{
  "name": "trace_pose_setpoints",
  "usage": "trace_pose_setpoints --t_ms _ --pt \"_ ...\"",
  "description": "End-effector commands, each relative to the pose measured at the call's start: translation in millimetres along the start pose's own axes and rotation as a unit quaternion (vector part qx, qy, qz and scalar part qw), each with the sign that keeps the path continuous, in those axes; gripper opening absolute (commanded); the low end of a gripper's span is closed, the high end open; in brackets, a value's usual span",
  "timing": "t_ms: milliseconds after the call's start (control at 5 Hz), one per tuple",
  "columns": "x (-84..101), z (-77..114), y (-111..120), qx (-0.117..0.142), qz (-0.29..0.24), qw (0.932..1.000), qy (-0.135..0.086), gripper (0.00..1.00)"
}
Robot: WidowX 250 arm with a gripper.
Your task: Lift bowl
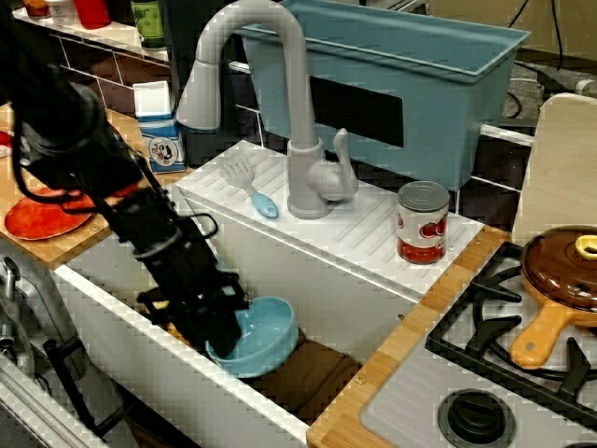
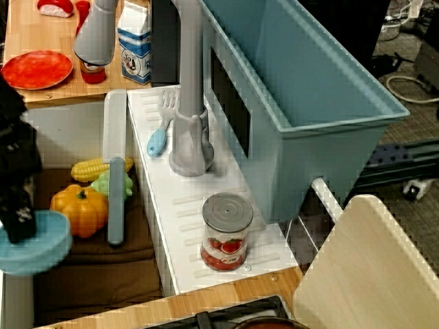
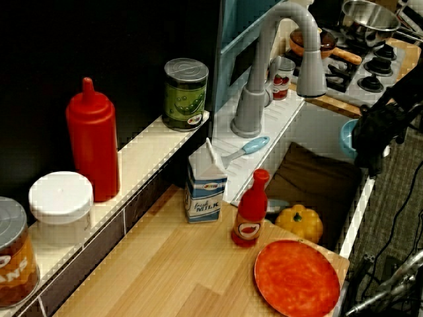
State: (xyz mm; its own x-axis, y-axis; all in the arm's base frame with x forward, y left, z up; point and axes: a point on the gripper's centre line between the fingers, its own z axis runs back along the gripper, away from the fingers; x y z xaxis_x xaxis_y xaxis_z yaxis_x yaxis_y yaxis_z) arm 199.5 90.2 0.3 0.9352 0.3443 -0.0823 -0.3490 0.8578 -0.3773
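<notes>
The gripper (image 1: 222, 322) is clamped on the rim of the bowl (image 1: 261, 338), biting its edge at about nine o'clock, down in the sink (image 1: 308, 280). In the overhead view the bowl (image 2: 34, 243) appears to hang clear of the brown sink floor, with the pumpkin (image 2: 81, 209) just beside it at two o'clock. It's a one-sided rim pinch, so the bowl tips easily. The smart move is a slow, straight vertical rise, squeezing firmly and steering well away from the sink wall and the faucet (image 1: 280, 103) overhead.
</notes>
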Motion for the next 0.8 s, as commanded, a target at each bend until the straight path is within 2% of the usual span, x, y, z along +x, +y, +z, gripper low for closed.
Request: trace_pose_setpoints --t_ms 0,200,400,600 --pt "-1.0 36.3 -35 -0.049 0.031 0.9983 0.009 0.0" --pt "7.8 64.1 -63 -0.083 0.041 0.9955 0.018 0.0" --pt "16.1 98.8 -76 -0.113 0.039 0.9927 0.014 0.0" --pt "15.7 115.3 -79 -0.117 0.034 0.9925 0.013 0.0"
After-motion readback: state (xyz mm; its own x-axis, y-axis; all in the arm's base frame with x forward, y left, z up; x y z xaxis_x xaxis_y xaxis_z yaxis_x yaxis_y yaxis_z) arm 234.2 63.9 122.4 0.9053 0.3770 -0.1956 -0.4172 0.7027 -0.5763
